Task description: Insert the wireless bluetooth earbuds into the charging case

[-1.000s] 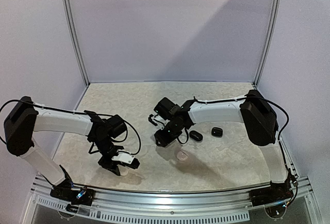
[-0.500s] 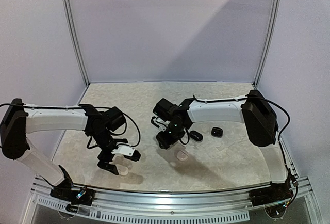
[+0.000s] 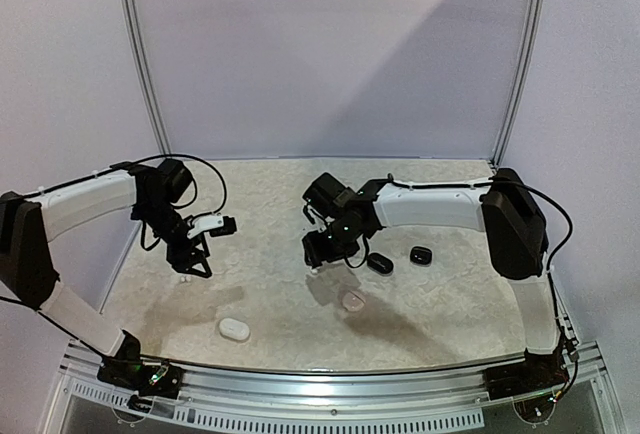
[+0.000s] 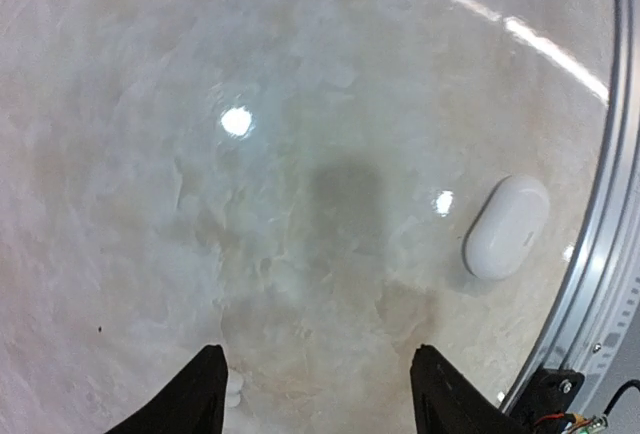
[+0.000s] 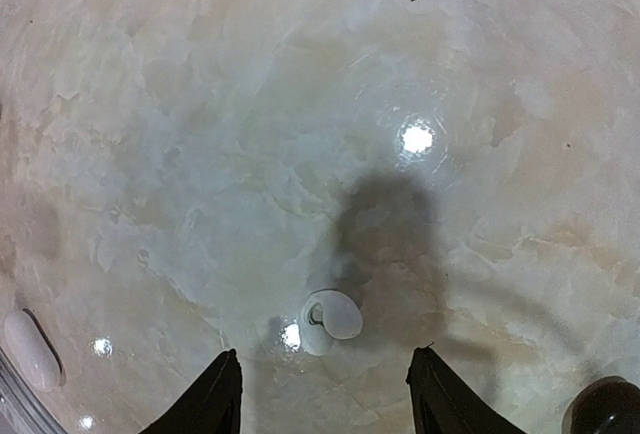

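Left gripper (image 4: 318,394) over the left side of the marbled table (image 3: 270,204), fingers (image 4: 190,399) parted at a middling gap, nothing between them. Straight beneath, in the left wrist view, bare tabletop, the gripper's own shadow and a small white earbud right beside the left finger's tip. Off to the right there, the white charging case (image 4: 506,226), lid shut, lying flat just beside the metal front rail (image 4: 600,214). From above, that case alone near the front edge, well apart from both grippers.

Right gripper (image 5: 328,394) over the middle of the table, fingers (image 5: 215,394) likewise spread partway and empty. Below them, in the right wrist view, another white earbud (image 5: 330,319) resting on the tabletop, lined up with the gap between the two fingers but touching neither. From above, the earbud a little nearer the front than the gripper, out of any case, and well apart from the white charging case.

Just right of the right gripper, a black rounded piece (image 3: 380,263) on the table, and a second black piece (image 3: 420,254) near it, the two apart; earbuds or small cases, too small to tell. One dark rounded edge also at the lower right corner of the right wrist view.
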`<state>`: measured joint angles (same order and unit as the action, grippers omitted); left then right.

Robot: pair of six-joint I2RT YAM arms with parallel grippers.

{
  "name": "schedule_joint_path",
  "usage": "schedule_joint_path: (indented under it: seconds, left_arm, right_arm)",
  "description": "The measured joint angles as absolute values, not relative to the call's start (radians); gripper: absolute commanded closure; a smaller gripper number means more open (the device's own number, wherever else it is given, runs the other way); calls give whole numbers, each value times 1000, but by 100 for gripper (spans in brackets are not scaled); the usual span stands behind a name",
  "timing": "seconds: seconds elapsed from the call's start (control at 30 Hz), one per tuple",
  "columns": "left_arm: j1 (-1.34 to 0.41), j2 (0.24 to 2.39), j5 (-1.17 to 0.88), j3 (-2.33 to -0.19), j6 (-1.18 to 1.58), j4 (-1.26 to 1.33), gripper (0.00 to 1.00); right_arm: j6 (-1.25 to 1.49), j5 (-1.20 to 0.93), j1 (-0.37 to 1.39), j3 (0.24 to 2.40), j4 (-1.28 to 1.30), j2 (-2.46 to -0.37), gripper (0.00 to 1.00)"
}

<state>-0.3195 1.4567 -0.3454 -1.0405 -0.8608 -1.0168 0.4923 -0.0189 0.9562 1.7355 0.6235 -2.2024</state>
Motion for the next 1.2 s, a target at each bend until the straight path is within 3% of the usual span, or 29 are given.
schedule_joint_path:
  seconds: [0.27, 0.57, 0.9, 1.2]
  left_arm:
    - [-146, 1540, -277, -973, -873, -955, 25]
    - [-129, 1625, -242, -908, -926, -874, 31]
    - [-129, 1667, -223, -907, -938, -816, 46]
    - [-122, 1664, -223, -908, -966, -828, 38]
  right_arm:
    - [540, -21, 957, 1744, 596, -2234, 41]
    - [410, -59, 959, 1850, 637, -2328, 41]
    - [281, -31, 968, 1907, 696, -2365, 56]
    - [286, 0, 975, 1875, 668, -2352, 56]
